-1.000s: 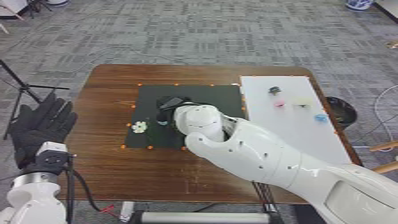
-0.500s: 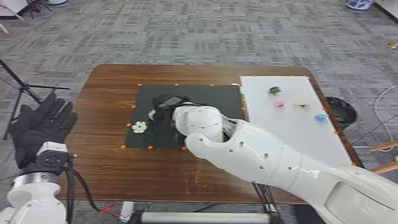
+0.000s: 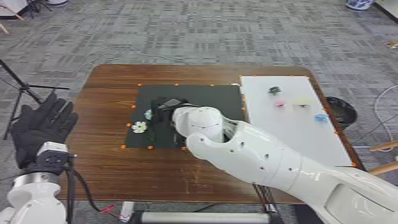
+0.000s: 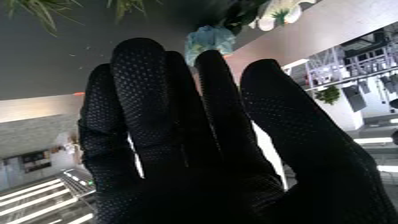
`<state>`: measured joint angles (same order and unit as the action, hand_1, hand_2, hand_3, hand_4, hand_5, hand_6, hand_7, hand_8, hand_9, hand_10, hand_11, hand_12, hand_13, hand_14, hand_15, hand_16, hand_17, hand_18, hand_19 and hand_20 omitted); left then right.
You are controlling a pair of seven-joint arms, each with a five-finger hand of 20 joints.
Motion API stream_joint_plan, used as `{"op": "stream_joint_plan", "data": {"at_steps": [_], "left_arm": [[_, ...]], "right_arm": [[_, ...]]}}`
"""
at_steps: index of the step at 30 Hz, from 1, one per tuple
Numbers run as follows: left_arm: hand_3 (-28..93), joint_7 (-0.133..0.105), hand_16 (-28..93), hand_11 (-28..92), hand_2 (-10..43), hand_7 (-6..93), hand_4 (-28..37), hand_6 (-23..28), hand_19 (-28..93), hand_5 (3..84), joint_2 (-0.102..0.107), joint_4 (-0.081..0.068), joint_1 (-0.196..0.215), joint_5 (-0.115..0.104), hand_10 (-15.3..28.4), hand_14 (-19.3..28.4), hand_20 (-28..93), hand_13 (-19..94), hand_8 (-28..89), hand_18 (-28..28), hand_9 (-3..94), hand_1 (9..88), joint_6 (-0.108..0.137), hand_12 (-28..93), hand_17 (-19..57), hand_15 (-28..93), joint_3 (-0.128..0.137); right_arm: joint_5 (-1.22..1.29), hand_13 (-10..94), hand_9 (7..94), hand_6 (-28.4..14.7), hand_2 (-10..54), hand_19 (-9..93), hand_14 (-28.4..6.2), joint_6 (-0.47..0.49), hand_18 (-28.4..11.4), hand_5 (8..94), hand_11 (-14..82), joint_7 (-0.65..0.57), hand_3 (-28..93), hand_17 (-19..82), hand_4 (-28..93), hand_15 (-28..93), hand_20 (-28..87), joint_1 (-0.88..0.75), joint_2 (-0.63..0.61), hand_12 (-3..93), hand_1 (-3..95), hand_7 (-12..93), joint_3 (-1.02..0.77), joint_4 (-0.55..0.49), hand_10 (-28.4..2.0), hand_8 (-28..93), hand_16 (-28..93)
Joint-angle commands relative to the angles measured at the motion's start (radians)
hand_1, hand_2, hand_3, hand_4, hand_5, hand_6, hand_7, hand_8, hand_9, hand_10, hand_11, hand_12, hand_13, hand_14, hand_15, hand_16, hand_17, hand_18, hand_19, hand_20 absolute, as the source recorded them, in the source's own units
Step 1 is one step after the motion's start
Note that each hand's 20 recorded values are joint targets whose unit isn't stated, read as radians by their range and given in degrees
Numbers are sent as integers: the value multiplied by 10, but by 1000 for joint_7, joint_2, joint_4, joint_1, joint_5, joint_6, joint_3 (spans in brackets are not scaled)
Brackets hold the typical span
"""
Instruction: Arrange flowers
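Observation:
My right hand [image 3: 169, 105] is over the dark mat [image 3: 204, 92], just right of a pale blue flower [image 3: 148, 114]. A white flower [image 3: 139, 127] lies near the mat's left edge, a little closer to me than the blue one. In the right wrist view, the right hand [image 4: 178, 145] has straight fingers, and the blue flower [image 4: 210, 42] sits just beyond the fingertips, close to the white flower [image 4: 281, 14]. Whether hand and blue flower touch, I cannot tell. My left hand [image 3: 43, 125] is open, palm up, off the table's left side.
On the white board [image 3: 298, 135] at the right lie a dark flower [image 3: 274, 90], a pink flower [image 3: 280, 104], a pale yellow flower [image 3: 302, 105] and a blue flower [image 3: 321, 118]. A black bin [image 3: 341, 112] stands beyond the table's right edge.
My right hand has shifted slightly to the left, and so has the blue flower, which was mostly hidden at first and now shows on the mat. The left hand has stayed still.

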<state>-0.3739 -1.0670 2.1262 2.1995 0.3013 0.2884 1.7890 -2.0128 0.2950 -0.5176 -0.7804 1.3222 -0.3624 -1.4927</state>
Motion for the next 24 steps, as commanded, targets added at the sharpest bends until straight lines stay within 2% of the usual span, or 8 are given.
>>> {"op": "stream_joint_plan", "data": {"at_steps": [1,4,10,15,16,20,21,24], "left_arm": [[719,9,-55,207,198,90,-283,102,350,420,-8,2,14,9,154,149,74,237,-81,134,328,235,-13,77,-84,233,4],[720,6,-55,207,198,89,-283,102,350,419,-12,4,20,9,154,149,74,237,-82,134,327,235,-14,77,-83,233,8],[718,14,-54,206,198,88,-283,101,349,418,-27,7,34,13,154,149,74,237,-81,133,327,237,-13,77,-83,233,15],[718,33,-54,206,197,88,-283,101,350,419,-43,4,27,20,153,149,74,237,-81,134,327,237,-19,77,-84,233,18],[717,31,-55,206,197,88,-283,102,350,419,-40,-6,11,21,153,149,74,237,-81,134,327,237,-14,78,-84,233,11],[716,21,-55,205,195,88,-283,101,350,419,-39,4,24,18,153,148,73,237,-81,134,327,237,-14,77,-84,232,17],[715,23,-55,205,194,88,-283,101,349,419,-34,2,18,22,153,148,73,238,-81,134,327,237,-13,77,-84,232,15],[713,31,-56,204,192,88,-283,101,349,419,-15,1,1,15,153,147,73,239,-81,134,327,237,-5,77,-83,230,5]], "right_arm": [[-11,587,520,-25,144,746,-144,-8,-235,522,97,-48,771,264,-177,721,368,-6,6,127,322,117,-19,-18,-133,-118,259],[-3,594,522,-31,138,748,-145,-26,-236,544,97,-65,773,276,-175,730,360,-6,-2,128,320,118,-33,-30,-143,-116,259],[4,603,524,-45,124,760,-140,-88,-237,587,102,-85,775,290,-171,738,345,-45,-80,137,317,133,-95,-142,-165,-107,257],[34,608,530,-52,109,768,-140,-107,-237,597,103,-80,762,294,-173,739,336,-133,-221,143,312,139,-235,-272,-174,-104,259],[19,609,533,-52,98,770,-140,-122,-238,595,103,-63,759,294,-173,738,335,-150,-244,143,315,137,-270,-268,-174,-104,259],[19,606,536,-52,67,772,-144,-128,-239,573,99,-114,756,291,-177,737,331,-231,-366,143,320,121,-405,-304,-164,-105,262],[28,601,529,-54,63,771,-145,-108,-239,565,95,-135,754,290,-178,736,330,-253,-397,142,321,115,-447,-312,-165,-104,263],[58,584,498,-65,56,772,-149,-121,-241,526,87,-190,752,282,-182,729,327,-349,-491,142,319,103,-563,-346,-174,-98,261]]}}
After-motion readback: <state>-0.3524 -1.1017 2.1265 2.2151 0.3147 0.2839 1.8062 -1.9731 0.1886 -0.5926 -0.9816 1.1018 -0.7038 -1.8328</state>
